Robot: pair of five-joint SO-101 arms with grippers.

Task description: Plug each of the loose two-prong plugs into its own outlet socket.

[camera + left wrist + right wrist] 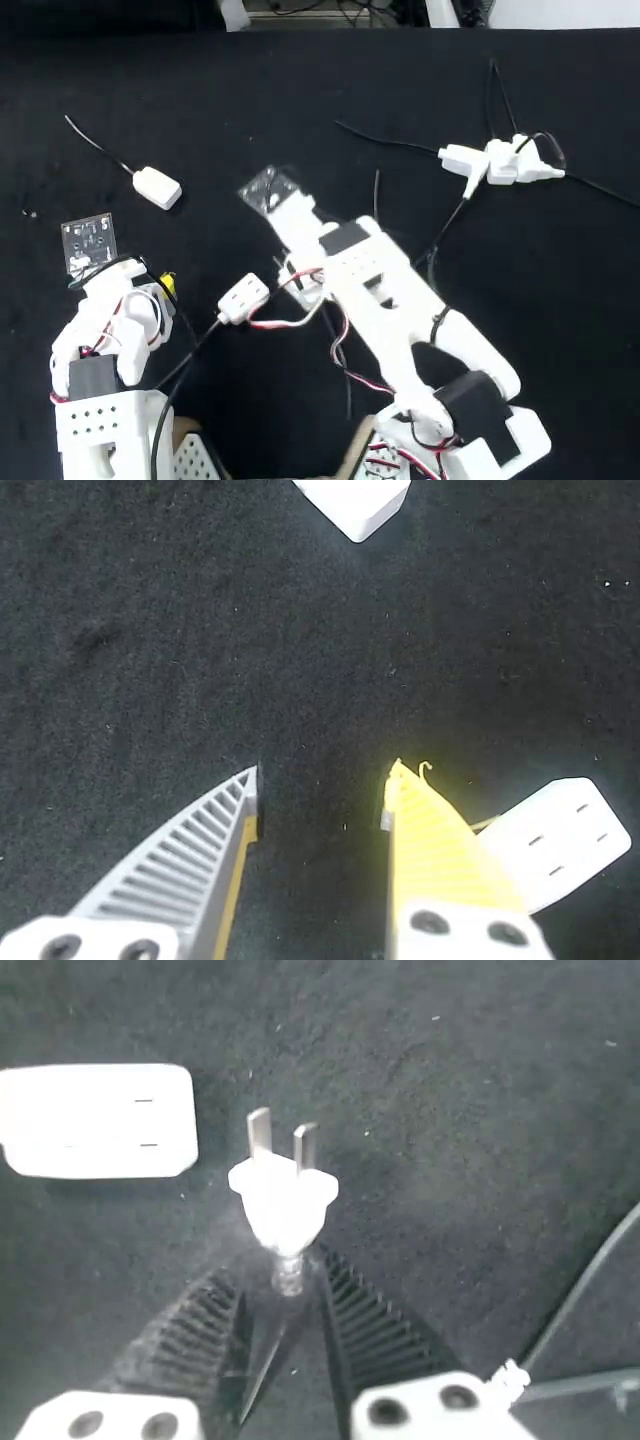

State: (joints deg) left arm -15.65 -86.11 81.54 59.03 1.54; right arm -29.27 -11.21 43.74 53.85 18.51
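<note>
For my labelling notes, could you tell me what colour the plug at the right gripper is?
White plug, grey prongs; the right wrist view shows it best.

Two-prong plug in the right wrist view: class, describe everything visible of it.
The two-prong plug is white, plastic-looking, with a rounded body narrowing to a neck and two flat, grey, metal-looking prongs side by side. The right claw grips its neck, prongs pointing away from the claw. It is not plugged in: a white socket block with two slots lies apart on the black table.
</note>
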